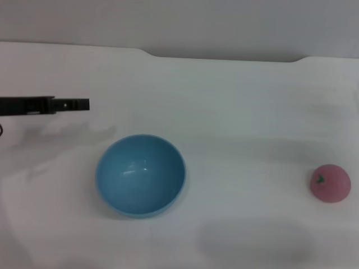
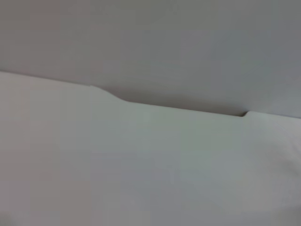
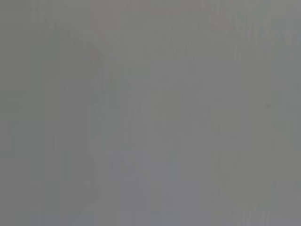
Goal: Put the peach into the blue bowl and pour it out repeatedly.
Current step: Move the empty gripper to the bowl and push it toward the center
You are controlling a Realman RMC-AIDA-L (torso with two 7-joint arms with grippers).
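White table point(image 1: 241, 112): your blue bowl point(image 1: 140, 175) sits upright left of centre, peach point(image 1: 330, 183) well apart by the right edge. Left gripper point(image 1: 78, 104) hovers near the left edge; finger state unclear.

A white table point(image 1: 235, 112) is filling the scene, its far edge notched. A plain grey wall point(image 1: 179, 22) is standing behind, with soft shadows lying across the tabletop.

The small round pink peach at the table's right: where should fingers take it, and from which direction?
Judging from the head view, grip the small round pink peach across its widest middle, coming straight down from above. It sits alone on the white table, well apart from the glossy light-blue bowl, so all sides are open. Its ball shape may roll if pushed sideways.
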